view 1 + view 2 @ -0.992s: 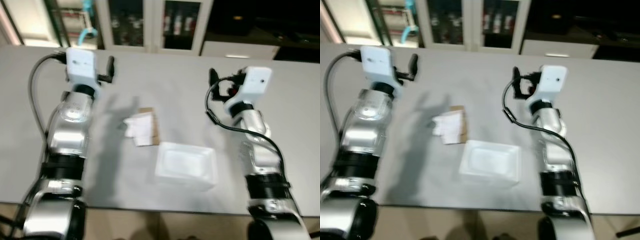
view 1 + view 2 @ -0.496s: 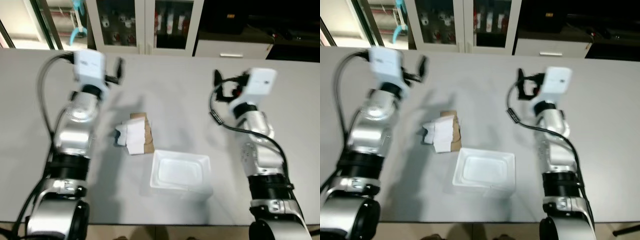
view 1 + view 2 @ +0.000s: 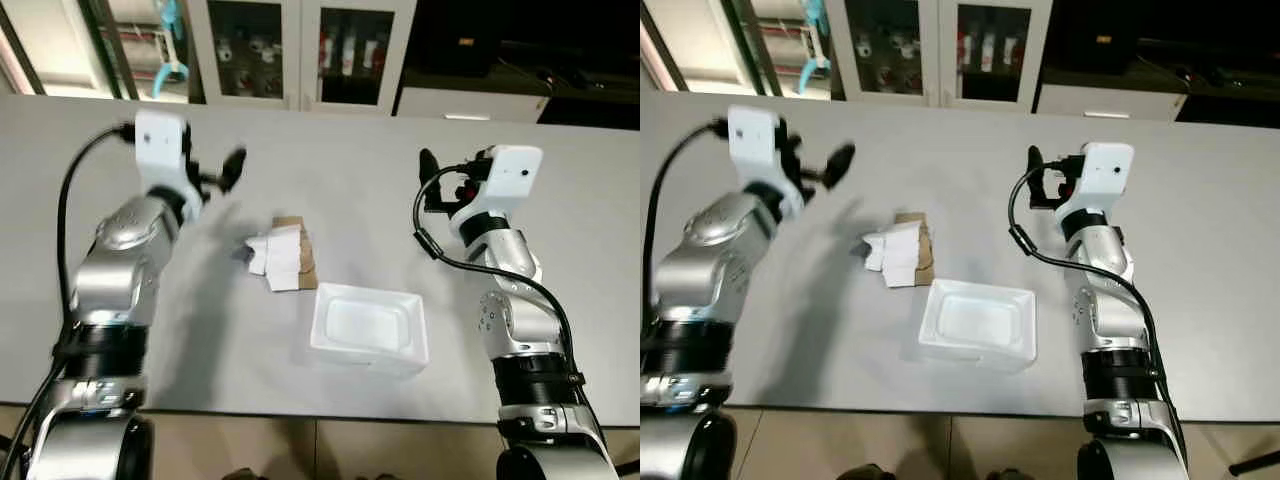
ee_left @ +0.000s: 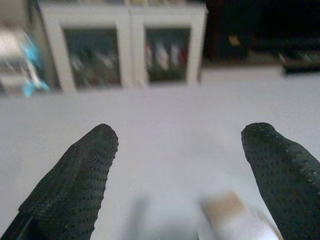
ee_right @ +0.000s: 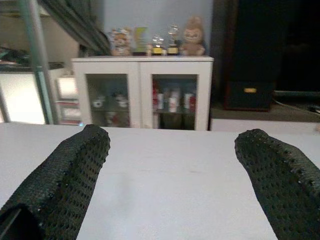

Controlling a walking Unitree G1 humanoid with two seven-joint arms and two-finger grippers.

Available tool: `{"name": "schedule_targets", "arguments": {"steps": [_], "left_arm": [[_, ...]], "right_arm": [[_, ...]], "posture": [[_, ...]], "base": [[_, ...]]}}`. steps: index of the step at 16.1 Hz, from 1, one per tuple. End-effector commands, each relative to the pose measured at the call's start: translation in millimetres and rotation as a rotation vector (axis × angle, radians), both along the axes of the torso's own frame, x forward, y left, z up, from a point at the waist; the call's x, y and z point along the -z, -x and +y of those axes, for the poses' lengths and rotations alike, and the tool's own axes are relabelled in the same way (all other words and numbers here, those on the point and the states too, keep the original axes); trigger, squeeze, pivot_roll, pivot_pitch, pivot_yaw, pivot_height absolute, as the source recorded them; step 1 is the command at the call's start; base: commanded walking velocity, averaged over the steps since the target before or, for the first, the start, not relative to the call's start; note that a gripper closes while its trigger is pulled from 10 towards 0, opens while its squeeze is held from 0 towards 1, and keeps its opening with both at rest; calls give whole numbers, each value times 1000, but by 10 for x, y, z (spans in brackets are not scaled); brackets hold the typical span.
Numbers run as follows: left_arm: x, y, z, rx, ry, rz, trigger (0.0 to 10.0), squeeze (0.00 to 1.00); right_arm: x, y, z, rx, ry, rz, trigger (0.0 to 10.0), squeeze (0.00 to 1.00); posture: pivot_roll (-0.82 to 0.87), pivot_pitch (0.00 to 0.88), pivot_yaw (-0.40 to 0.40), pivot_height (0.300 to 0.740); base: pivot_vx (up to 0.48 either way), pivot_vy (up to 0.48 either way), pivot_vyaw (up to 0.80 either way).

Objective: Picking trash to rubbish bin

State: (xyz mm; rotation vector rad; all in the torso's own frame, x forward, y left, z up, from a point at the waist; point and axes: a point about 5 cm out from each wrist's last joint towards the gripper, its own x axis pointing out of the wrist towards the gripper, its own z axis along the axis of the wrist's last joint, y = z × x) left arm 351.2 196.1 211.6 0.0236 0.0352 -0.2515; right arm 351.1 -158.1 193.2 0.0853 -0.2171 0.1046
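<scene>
cabinet (image 3: 300,50) behind table (image 3: 330,180), tray (image 3: 370,328) beside trash (image 3: 282,256)

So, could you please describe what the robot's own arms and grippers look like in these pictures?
Both arms are silver metal segments joined by black bands, each topped by a white boxy wrist housing. A black cable loops from each housing along the forearm. The left gripper and right gripper each have two long black fingers with a dotted, textured surface and rounded tips.
</scene>
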Motion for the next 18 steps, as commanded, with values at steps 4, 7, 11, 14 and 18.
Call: {"name": "schedule_targets", "arguments": {"steps": [4, 7, 11, 14, 18], "left_arm": [[329, 264, 156, 36, 156, 333, 10000, 0], [339, 370, 216, -1, 222, 413, 10000, 0], [327, 488, 202, 25, 281, 525, 10000, 0], [306, 496, 208, 47, 322, 571, 10000, 0], [296, 500, 168, 65, 301, 579, 10000, 0]], "right_arm": [[64, 54, 96, -77, 6, 30, 10000, 0], [100, 95, 165, -128, 12, 44, 10000, 0], [140, 144, 253, -202, 24, 63, 10000, 0], [196, 220, 313, -301, 53, 95, 10000, 0], [267, 325, 329, -399, 109, 126, 10000, 0]], "posture": [[26, 122, -33, 740], [31, 133, -31, 740], [33, 138, -28, 740], [33, 137, -24, 740], [22, 133, -20, 740]], "base": [[0, 0, 0], [0, 0, 0], [0, 0, 0], [0, 0, 0], [0, 0, 0]]}}
